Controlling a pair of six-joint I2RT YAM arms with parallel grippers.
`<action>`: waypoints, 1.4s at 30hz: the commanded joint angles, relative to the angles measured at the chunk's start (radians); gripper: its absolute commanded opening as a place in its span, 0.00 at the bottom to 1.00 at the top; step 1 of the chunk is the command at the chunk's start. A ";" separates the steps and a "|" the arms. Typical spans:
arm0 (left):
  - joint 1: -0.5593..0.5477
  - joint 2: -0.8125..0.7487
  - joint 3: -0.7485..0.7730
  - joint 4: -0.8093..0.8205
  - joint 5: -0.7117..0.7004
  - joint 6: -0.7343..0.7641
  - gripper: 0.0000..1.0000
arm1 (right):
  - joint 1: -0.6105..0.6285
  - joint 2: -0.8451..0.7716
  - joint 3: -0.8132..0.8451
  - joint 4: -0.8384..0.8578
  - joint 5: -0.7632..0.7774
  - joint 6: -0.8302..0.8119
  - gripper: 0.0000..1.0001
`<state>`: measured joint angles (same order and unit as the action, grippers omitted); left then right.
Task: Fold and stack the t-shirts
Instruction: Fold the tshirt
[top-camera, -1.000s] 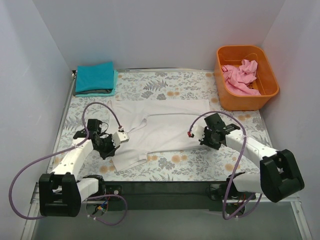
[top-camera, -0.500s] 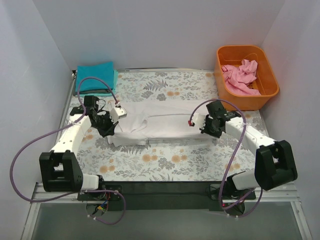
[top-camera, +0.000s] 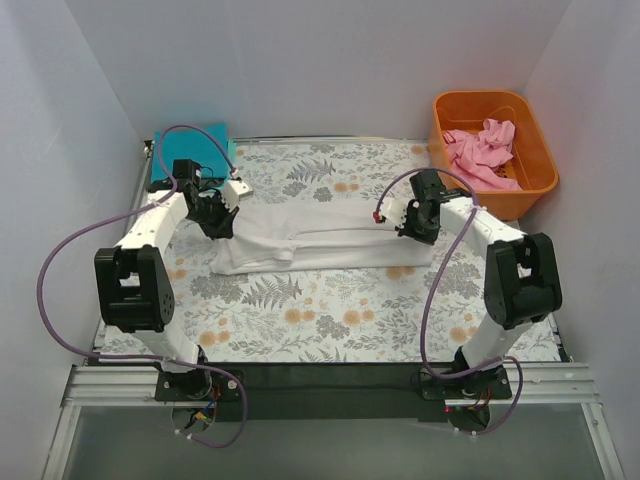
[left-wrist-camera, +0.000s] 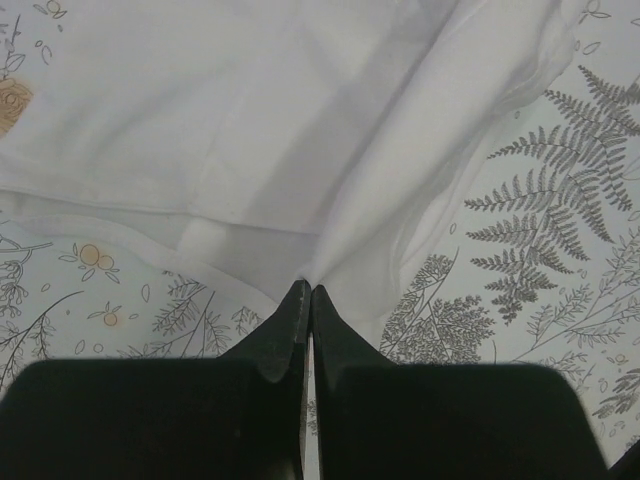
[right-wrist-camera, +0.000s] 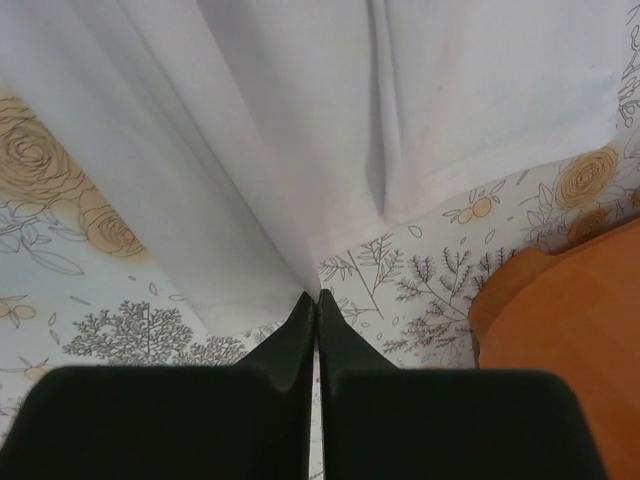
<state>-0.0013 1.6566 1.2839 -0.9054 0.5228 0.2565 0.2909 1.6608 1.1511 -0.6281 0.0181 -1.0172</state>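
The white t-shirt (top-camera: 330, 245) lay folded into a long band across the surface (top-camera: 300, 310). The teal t-shirt (top-camera: 200, 145) sat folded at the far left. The pink t-shirt (top-camera: 482, 148) lay crumpled in the orange tub (top-camera: 490, 205).

Left gripper (left-wrist-camera: 307, 297), bottom centre: two black fingers (left-wrist-camera: 285, 335) pressed together, pinching a gathered edge of the white t-shirt (left-wrist-camera: 280, 120). Shirt creased and layered, filling the upper frame. Worktop (left-wrist-camera: 545, 240), fern-and-flower print, shows at right and lower left.

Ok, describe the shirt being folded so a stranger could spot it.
On the floral table, look just beyond the middle. The white t-shirt lies as a wide band. It alone is white: the teal shirt is folded far left, the pink shirt sits in the orange tub.
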 joint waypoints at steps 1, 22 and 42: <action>0.035 0.031 0.054 0.042 0.032 -0.020 0.00 | -0.032 0.068 0.076 -0.007 -0.038 -0.046 0.01; 0.055 0.138 0.088 0.149 0.026 -0.129 0.34 | -0.053 0.223 0.268 -0.002 -0.024 0.025 0.60; 0.020 -0.106 -0.281 0.266 -0.052 -0.712 0.47 | -0.050 0.073 0.173 -0.076 -0.127 0.252 0.45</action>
<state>0.0174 1.6230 1.0283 -0.7177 0.4858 -0.3126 0.2417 1.7714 1.3373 -0.6849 -0.0822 -0.7998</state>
